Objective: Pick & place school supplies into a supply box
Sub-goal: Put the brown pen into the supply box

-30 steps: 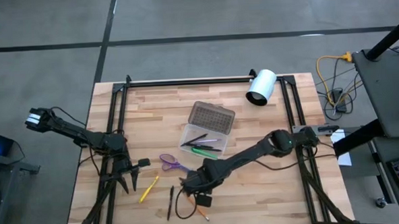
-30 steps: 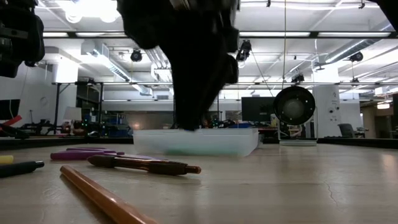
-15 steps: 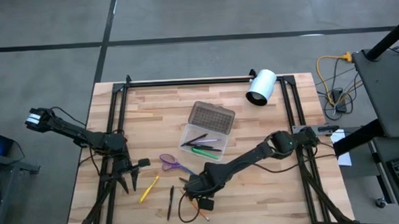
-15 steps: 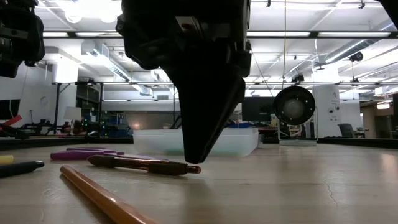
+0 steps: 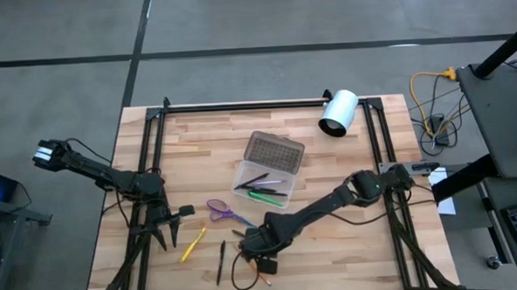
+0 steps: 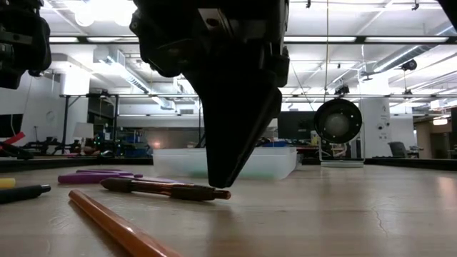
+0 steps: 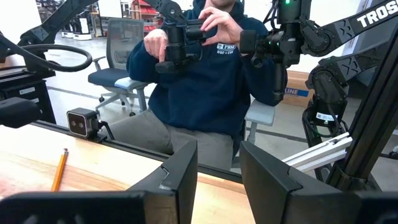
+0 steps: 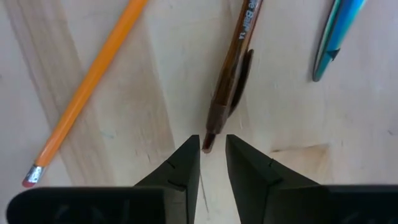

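Down at the table, the right fingers (image 8: 213, 155) straddle, slightly parted, a slim brown pen's (image 8: 230, 81) tip.

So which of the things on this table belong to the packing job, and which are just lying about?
Job:
- clear box, lid open, pens already inside
- brown pen, its tip between the right pincer's open fingers
- orange pencil
- purple scissors
- yellow pen
- black pen

Lying about:
- white cylinder
- left pincer, waiting open
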You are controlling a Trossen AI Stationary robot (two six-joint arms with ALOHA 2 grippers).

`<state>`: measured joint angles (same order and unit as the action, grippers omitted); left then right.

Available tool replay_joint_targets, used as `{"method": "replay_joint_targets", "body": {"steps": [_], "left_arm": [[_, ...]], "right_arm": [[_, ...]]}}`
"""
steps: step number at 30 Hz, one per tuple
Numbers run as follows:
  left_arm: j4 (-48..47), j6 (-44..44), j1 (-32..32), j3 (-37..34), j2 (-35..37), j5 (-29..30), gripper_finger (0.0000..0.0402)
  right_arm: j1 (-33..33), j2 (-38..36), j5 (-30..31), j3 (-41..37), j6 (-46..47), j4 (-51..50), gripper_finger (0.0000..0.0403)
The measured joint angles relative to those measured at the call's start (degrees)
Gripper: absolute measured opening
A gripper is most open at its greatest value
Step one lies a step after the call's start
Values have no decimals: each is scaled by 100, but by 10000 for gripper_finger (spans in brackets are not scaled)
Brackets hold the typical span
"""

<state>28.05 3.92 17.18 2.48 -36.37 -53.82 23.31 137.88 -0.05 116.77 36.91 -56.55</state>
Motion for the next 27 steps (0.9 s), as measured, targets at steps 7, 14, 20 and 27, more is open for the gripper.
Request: {"method": "replay_joint_targets", "body": {"steps": [7, 14, 20, 27], "left_arm": [[0, -1, 0, 0, 0, 0, 105], [0, 0, -1, 0, -1, 0, 105], [0, 0, 1, 0, 1, 0, 105], [0, 0, 0, 0, 1, 0, 105]], "right_arm": [[16, 0, -1, -78, -41, 43, 68], [4, 2, -2, -243, -49, 308, 67], [-11, 2, -39, -267, -121, 361, 69], [-53, -2, -43, -320, -215, 371, 55]]}}
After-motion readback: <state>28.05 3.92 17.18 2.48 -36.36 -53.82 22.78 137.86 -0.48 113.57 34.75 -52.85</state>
